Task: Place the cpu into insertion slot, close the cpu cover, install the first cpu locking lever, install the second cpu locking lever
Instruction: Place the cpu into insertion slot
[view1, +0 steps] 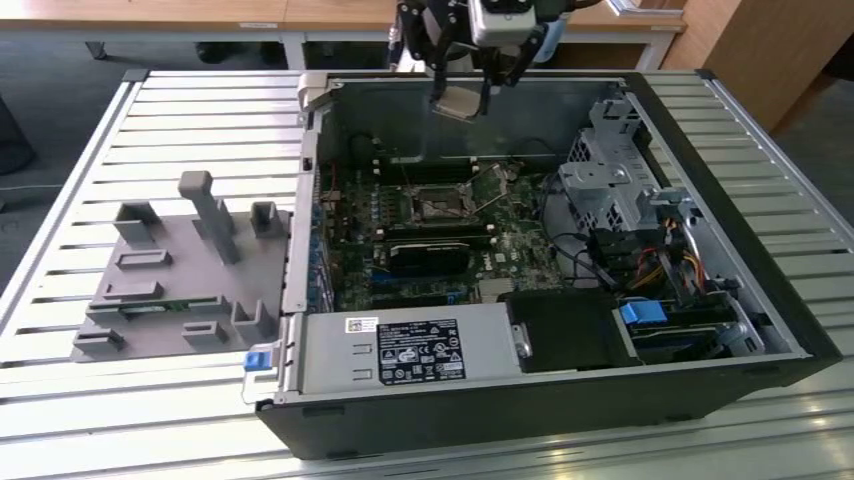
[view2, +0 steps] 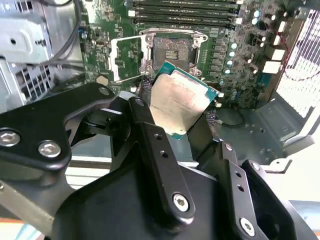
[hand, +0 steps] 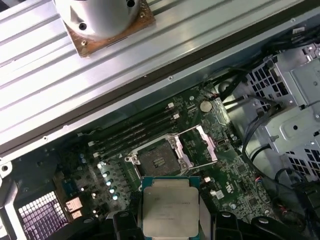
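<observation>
While the cpu (view2: 177, 102) is held by two opposite edges between the fingers of the gripper (view2: 177, 120), metal top showing in both wrist views, it hangs in the air above the far edge of the computer case (view1: 534, 420), as that edge lies in the exterior view. Below it, near the middle of the motherboard (hand: 235, 180), the insertion slot (hand: 156, 161) is seen bare and dark. The cpu cover (hand: 207, 142) stands open beside the slot, well apart from the chip. The first step, placing the chip, is judged to be in hand and not yet done. That placing is judged to call for the chip to be squared to the socket and lowered flat and gently, so that no contact is bent.
</observation>
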